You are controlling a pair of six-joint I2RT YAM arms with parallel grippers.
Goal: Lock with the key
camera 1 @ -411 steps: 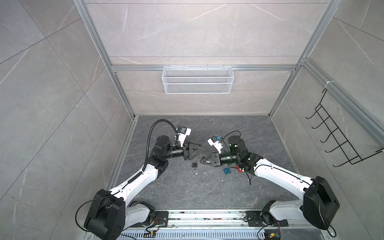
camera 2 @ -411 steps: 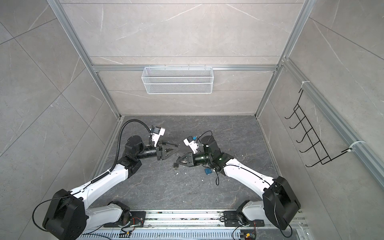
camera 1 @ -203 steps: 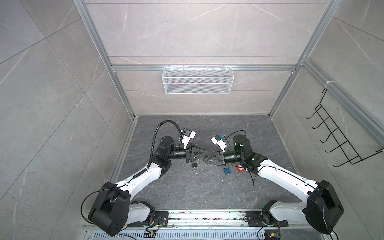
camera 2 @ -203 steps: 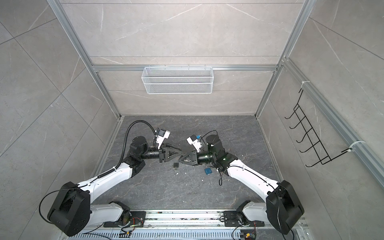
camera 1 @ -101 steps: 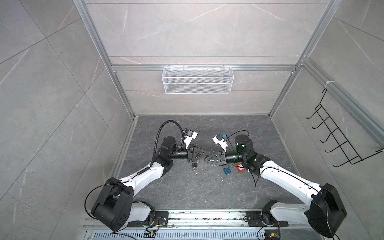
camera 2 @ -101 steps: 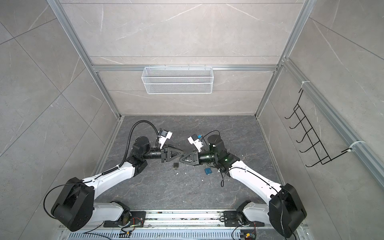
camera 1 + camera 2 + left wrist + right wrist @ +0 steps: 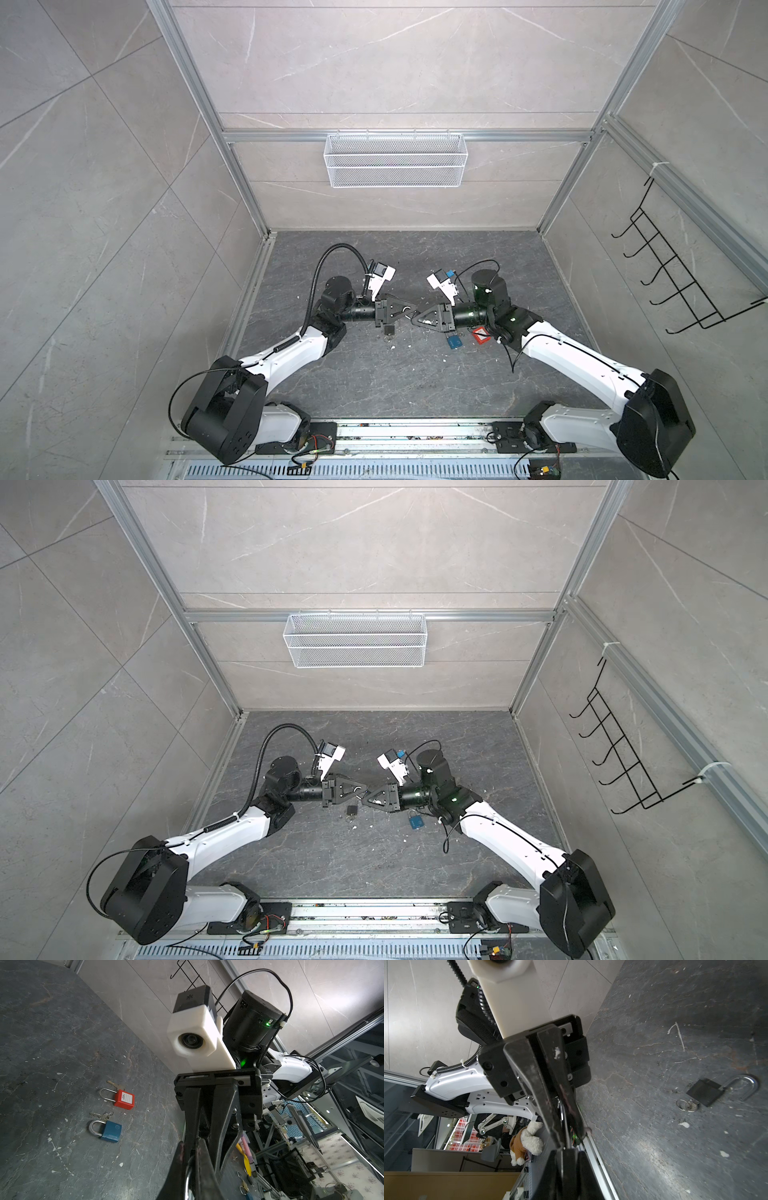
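Note:
My left gripper [image 7: 414,309] and right gripper [image 7: 412,320] meet tip to tip above the floor in both top views. In the left wrist view my left gripper [image 7: 190,1145] is shut on a thin silver key ring [image 7: 188,1180]. The right wrist view shows the same ring [image 7: 563,1115] running into my right gripper [image 7: 566,1152], which is shut on a thin metal key seen edge on. A black padlock [image 7: 705,1095] lies on the floor just below the grippers [image 7: 389,329], shackle open, with a second small ring [image 7: 687,1105] at its base.
A blue padlock [image 7: 111,1131] and a red padlock [image 7: 124,1099] lie shut on the floor under my right arm, each with loose keys beside it. A white wire basket [image 7: 395,160] hangs on the back wall. A black hook rack [image 7: 681,286] is on the right wall.
Both arms have come together at the middle, above the black padlock. My left gripper, open a second ago, has shut on the ring. The right gripper has stayed shut.

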